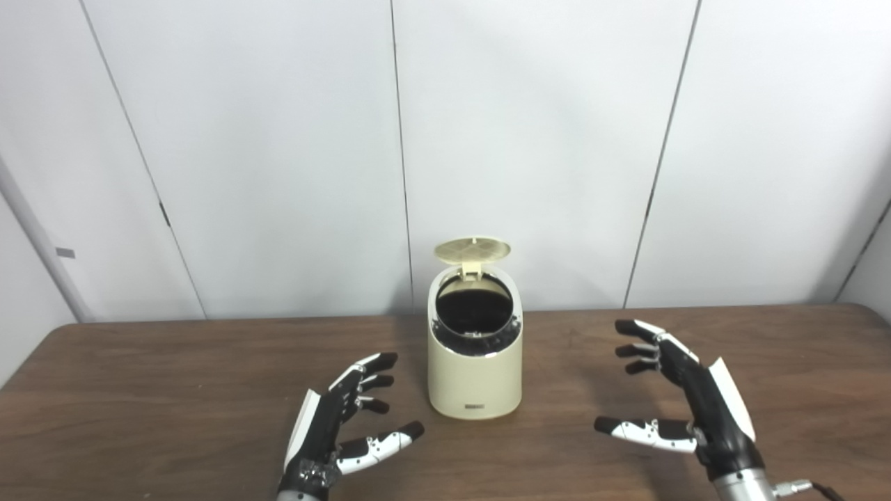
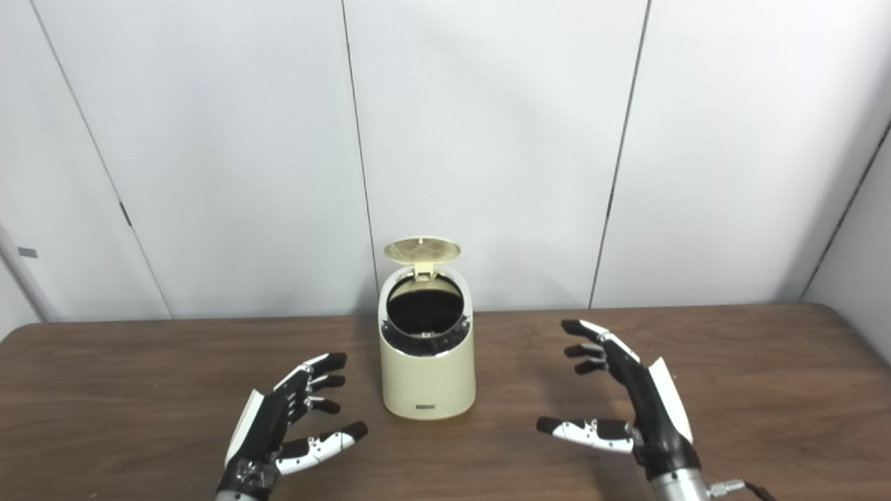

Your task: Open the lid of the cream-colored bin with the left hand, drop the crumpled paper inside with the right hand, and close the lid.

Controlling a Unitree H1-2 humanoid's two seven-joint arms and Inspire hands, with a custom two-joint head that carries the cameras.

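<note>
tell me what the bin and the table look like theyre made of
The bin looks like moulded plastic, cream with a satin sheen and smooth seamless walls; its raised lid shows a moulded ribbed underside. The table looks like dark wood or wood-grain laminate; which one is unclear.

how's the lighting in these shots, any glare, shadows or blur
Left eye view: even, soft light, no glare; the open bin shows a dark, unreadable interior and the left hand is slightly soft. Right eye view: the same flat light, faint shadow on the table under the right hand.
</note>
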